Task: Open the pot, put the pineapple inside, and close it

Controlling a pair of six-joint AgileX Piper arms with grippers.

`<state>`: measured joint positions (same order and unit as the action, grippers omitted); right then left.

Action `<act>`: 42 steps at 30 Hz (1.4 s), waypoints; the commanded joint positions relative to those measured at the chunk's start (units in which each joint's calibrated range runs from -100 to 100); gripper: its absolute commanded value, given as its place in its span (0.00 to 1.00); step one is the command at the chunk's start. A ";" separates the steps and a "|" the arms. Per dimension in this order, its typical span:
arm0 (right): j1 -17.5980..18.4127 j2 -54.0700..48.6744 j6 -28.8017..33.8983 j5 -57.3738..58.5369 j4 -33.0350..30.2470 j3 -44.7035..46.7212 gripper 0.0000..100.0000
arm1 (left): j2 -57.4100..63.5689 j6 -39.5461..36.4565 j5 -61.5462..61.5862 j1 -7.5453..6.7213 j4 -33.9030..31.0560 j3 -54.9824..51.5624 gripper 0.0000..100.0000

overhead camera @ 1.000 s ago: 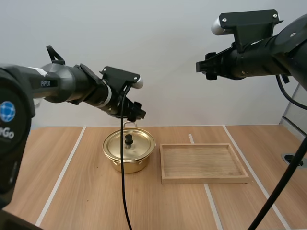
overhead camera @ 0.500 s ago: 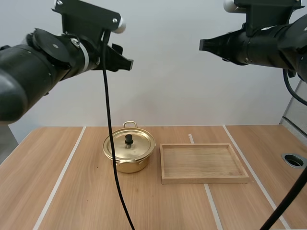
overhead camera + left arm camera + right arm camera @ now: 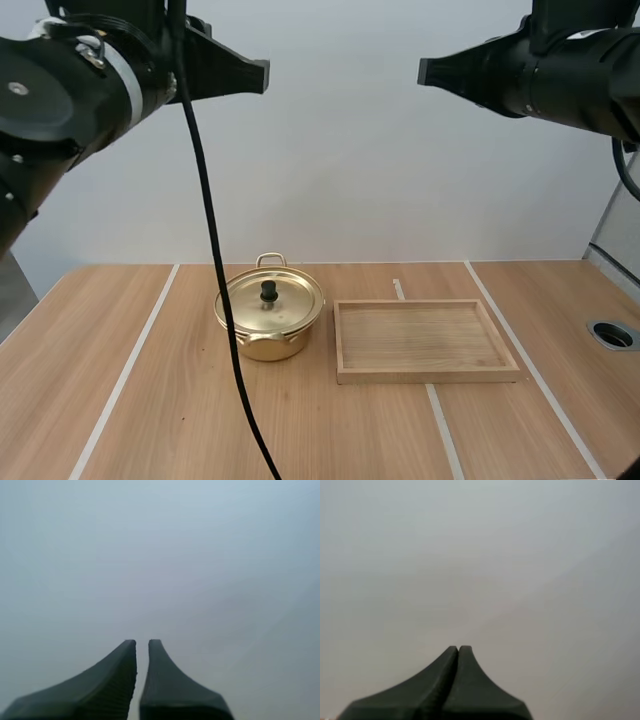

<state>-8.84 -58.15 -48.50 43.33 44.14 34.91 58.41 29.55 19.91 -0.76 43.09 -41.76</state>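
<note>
A gold pot (image 3: 270, 318) stands on the wooden table, its lid on and a black knob (image 3: 268, 291) on top. Both arms are raised high above the table and point at the pale back wall. My left gripper (image 3: 262, 75) hangs far above the pot; in the left wrist view its fingers (image 3: 142, 642) are drawn almost together, with a thin slit between them and nothing held. My right gripper (image 3: 425, 72) is high above the tray; in the right wrist view its fingers (image 3: 458, 648) lie together as one dark wedge.
An empty wooden tray (image 3: 425, 372) lies just right of the pot. White lines run across the tabletop (image 3: 150, 400). A round grommet hole (image 3: 612, 335) sits near the table's right edge.
My left arm has swung up from just above the pot to high over the table. Both grippers have closed from wide open. The right arm rose slightly.
</note>
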 commanded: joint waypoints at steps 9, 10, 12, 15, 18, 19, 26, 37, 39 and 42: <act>-0.23 -11.96 -3.09 -1.24 8.43 8.56 0.00 | 14.50 -5.68 -0.15 2.41 0.38 -9.62 0.00; -0.23 -13.30 -3.79 -1.24 9.49 10.13 0.00 | 16.05 -5.88 -0.15 2.64 0.38 -10.36 0.00; -0.23 -15.73 -5.28 -1.24 11.21 13.02 0.00 | 18.61 -6.00 0.25 2.81 0.28 -11.75 0.00; -0.23 -19.73 -5.75 -1.12 12.15 17.56 0.00 | 22.25 -8.27 1.95 2.81 -2.11 -14.56 0.00; -0.23 -23.17 -5.53 -0.88 12.15 22.14 0.00 | 25.73 -12.59 7.21 2.81 -8.32 -18.82 0.00; -0.23 -24.36 -5.42 -0.32 12.15 23.70 0.00 | 26.90 -14.55 7.64 2.81 -11.20 -20.52 0.00; -0.23 -31.18 -5.19 2.09 12.93 32.69 0.00 | 33.22 -29.50 10.47 3.49 -27.65 -27.39 0.00; -0.23 -34.20 -5.19 11.26 11.91 35.31 0.00 | 33.67 -38.38 19.62 5.03 -37.92 -27.42 0.00; -0.23 -34.20 -5.19 11.27 12.02 35.31 0.00 | 33.67 -38.38 19.32 5.03 -37.82 -27.42 0.00; -0.23 -34.20 -5.19 11.27 12.02 35.31 0.00 | 33.67 -38.38 19.32 5.03 -37.82 -27.42 0.00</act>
<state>-8.84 -91.88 -53.46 54.16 56.39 70.22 91.63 -8.12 39.70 4.16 5.76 -68.75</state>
